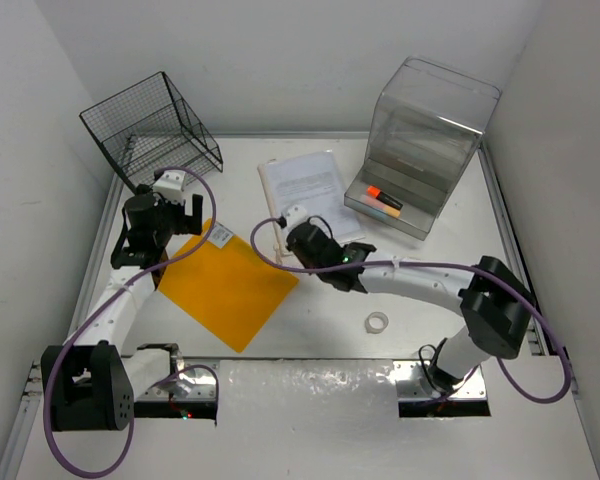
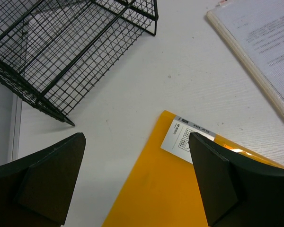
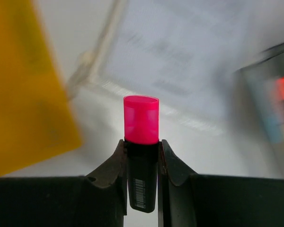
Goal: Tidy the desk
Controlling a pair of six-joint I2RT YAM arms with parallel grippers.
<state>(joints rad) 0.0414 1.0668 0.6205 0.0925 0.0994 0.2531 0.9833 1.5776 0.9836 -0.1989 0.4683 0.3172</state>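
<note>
Desk (image 1: pixel 330 322) well beneath right end effector (image 3: pixel 142 143), jaws tight on pink-capped marker (image 3: pixel 141 118)

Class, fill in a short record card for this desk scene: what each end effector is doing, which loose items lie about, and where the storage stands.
Left end effector: open, holding nothing, over the labelled corner of the yellow folder
Right end effector: shut on a pink highlighter
Desk: white, metal-railed
Loose items: yellow folder, printed papers, tape roll
Storage: black wire rack far left; clear drawer box far right
</note>
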